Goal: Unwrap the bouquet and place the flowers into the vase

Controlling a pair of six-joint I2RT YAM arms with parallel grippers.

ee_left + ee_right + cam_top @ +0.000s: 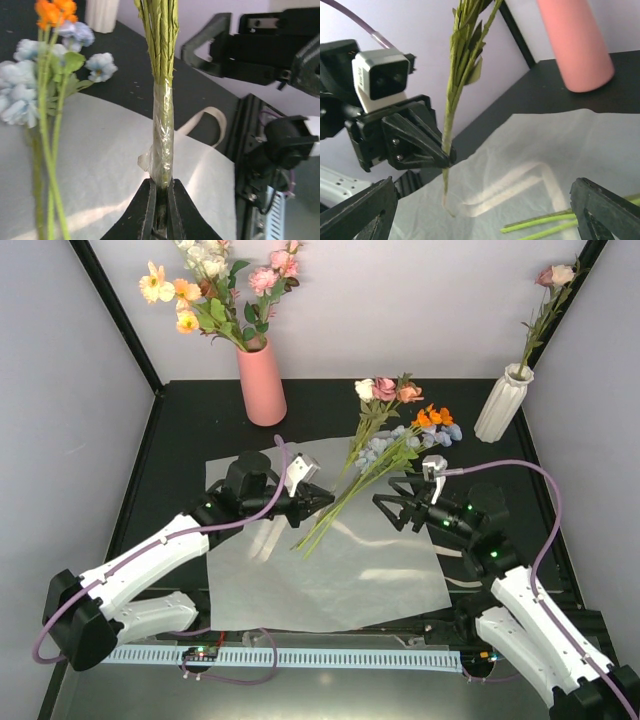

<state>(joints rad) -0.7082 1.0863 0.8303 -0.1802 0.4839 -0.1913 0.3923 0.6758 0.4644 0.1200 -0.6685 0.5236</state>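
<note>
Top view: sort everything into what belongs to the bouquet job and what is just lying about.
Belongs to the job:
- loose flowers
- taped bunch held in the left gripper
- white ribbed vase
- wrapping paper, spread flat

Just lying about:
- pink vase
- mixed bunch standing in it

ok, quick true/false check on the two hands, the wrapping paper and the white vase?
1. The left hand is shut on a taped stem bundle. True.
2. The right hand grips a stem. False: it is open and holds nothing.
3. The white paper lies spread out flat on the table. True.
4. The white vase is empty. False: one pink-headed stem stands in it.
</note>
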